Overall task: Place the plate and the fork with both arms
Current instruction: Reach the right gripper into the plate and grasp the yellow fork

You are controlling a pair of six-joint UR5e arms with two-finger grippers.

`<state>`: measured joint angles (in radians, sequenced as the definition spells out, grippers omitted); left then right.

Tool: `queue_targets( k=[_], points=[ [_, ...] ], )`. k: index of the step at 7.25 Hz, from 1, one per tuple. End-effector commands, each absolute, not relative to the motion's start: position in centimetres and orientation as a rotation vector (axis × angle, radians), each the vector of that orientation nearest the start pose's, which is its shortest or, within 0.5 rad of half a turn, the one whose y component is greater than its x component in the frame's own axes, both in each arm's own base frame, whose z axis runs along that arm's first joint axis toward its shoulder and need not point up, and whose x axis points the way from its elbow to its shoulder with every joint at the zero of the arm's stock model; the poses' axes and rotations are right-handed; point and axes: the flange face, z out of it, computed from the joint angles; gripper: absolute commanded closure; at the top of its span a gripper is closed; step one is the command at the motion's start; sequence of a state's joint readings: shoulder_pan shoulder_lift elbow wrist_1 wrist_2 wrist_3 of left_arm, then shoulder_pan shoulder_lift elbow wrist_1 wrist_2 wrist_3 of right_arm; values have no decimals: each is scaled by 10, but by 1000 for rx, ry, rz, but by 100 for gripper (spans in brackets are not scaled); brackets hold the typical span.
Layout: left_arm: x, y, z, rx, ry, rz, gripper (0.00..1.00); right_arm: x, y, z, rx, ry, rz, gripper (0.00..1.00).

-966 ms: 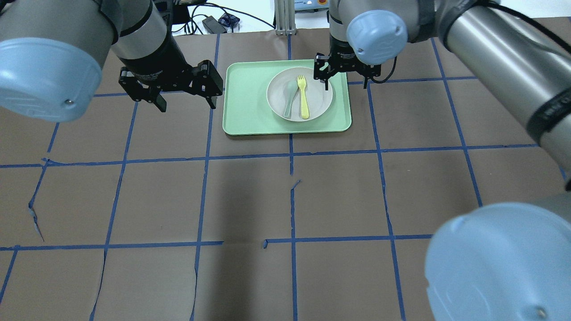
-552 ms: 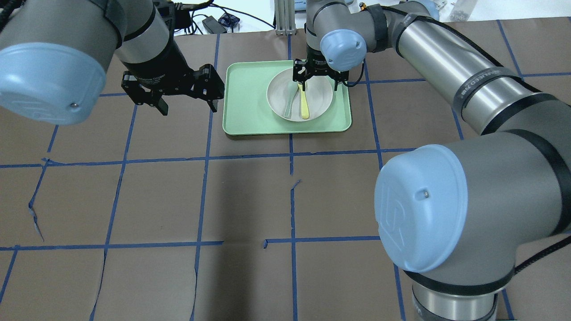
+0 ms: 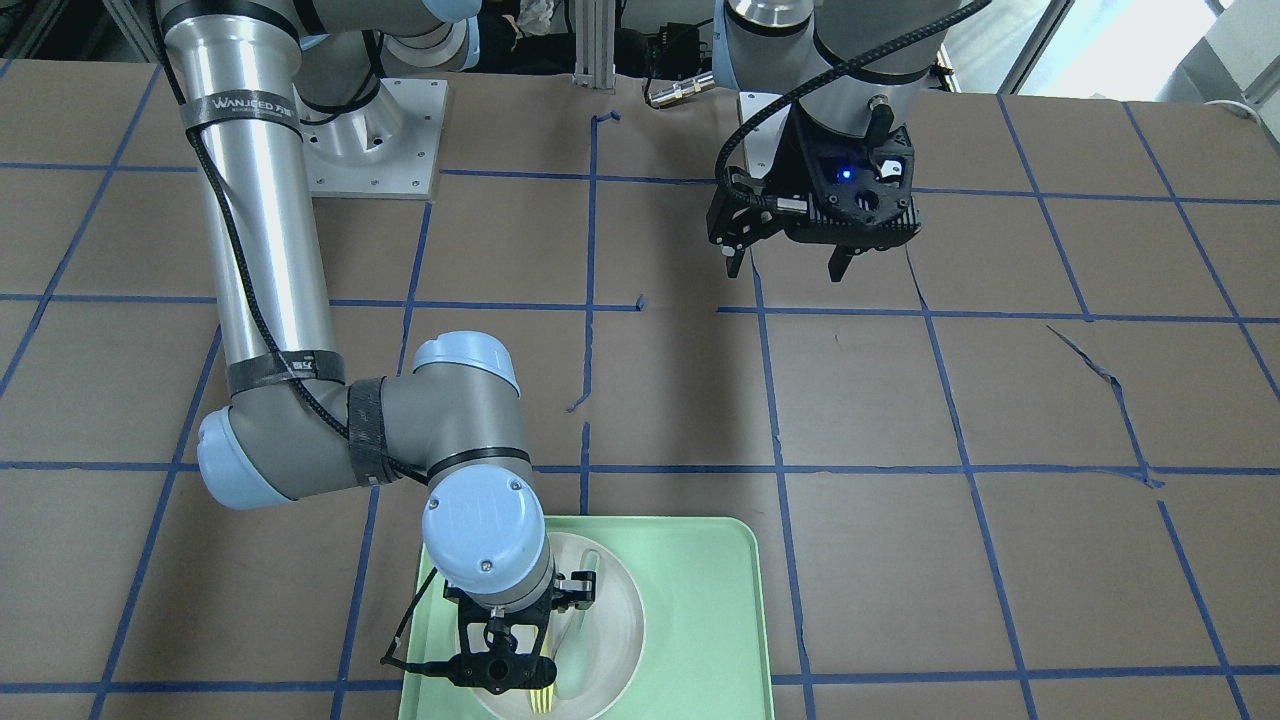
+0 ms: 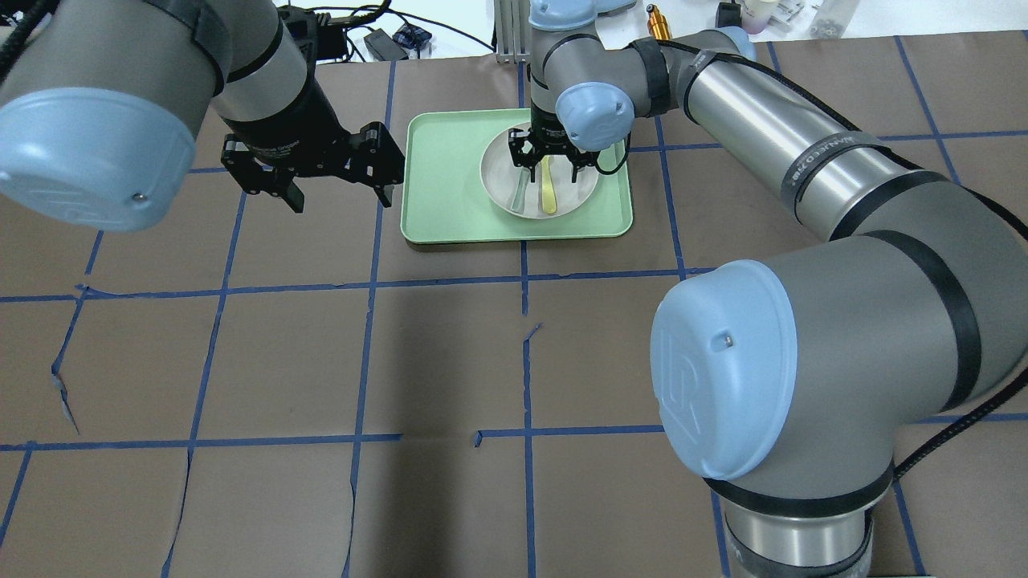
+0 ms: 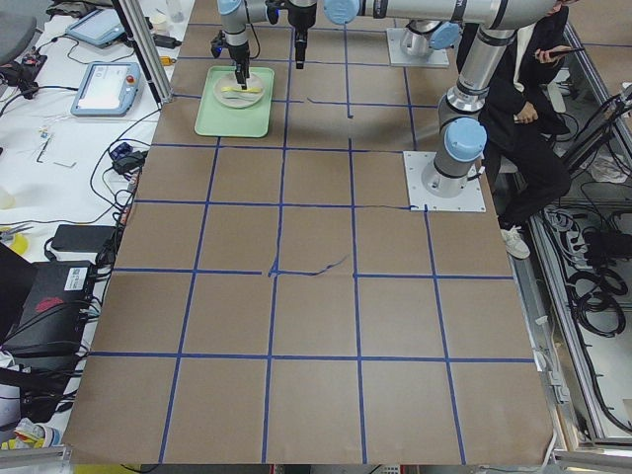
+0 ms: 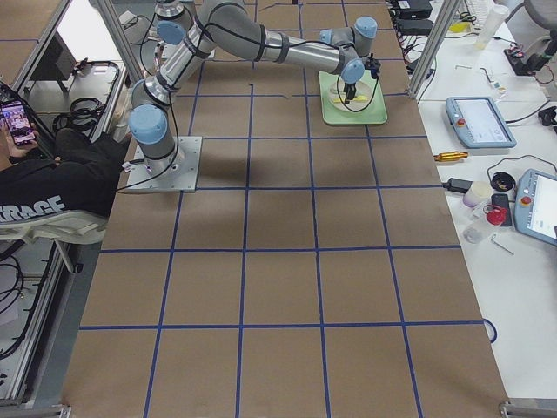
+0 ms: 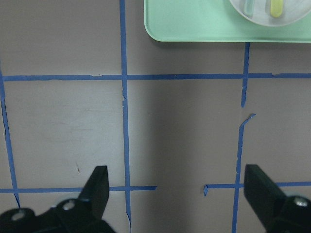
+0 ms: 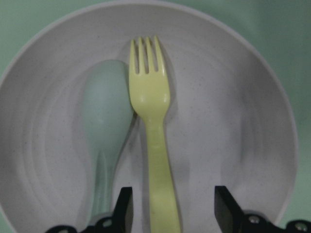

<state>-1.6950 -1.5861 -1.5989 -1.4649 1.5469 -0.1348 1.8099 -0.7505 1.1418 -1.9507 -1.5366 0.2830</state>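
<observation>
The white plate (image 4: pixel 578 186) sits in the mint-green tray (image 4: pixel 450 201) at the table's far middle. The pale-yellow fork (image 4: pixel 548 194) lies in the plate, tines toward the far edge, next to a grey-green spoon (image 4: pixel 518 197). My right gripper (image 4: pixel 552 174) is open and low over the plate, one finger on each side of the fork's handle. In the right wrist view the fork (image 8: pixel 153 131) runs between the fingers (image 8: pixel 124 208) without touching them. My left gripper (image 4: pixel 343 197) is open and empty, above the table left of the tray. It also shows in the front view (image 3: pixel 790 268).
The tray's near edge and part of the plate (image 7: pixel 257 17) show at the top of the left wrist view. Brown paper with blue tape lines covers the table. An aluminium post (image 4: pixel 507 32) and cables stand at the far edge. A seated person (image 5: pixel 523 109) is beside the robot base.
My right gripper has moved from the tray's far right corner leftward and down over the plate, and its fingers now straddle the fork. The left gripper has barely shifted.
</observation>
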Motion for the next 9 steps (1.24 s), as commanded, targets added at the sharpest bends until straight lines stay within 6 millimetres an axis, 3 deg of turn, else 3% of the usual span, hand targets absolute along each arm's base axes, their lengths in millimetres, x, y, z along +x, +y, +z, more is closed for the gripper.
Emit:
queue_targets(
  k=[1, 2, 4, 7, 9],
  points=[
    [-197, -484, 478, -16, 3173, -99, 0, 317, -711, 194, 48, 3101, 16, 37],
    [-197, -484, 478, -16, 3173, -99, 0, 317, -710, 194, 48, 3104, 17, 39],
    [-197, -484, 477, -16, 3173, -96, 0, 317, -709, 192, 48, 3104, 23, 57],
    [-197, -484, 477, -18, 3173, -96, 0, 317, -709, 186, 48, 3106, 34, 60],
    [-197, -484, 476, -18, 3173, -96, 0, 317, -709, 190, 50, 3106, 27, 74]
  ],
)
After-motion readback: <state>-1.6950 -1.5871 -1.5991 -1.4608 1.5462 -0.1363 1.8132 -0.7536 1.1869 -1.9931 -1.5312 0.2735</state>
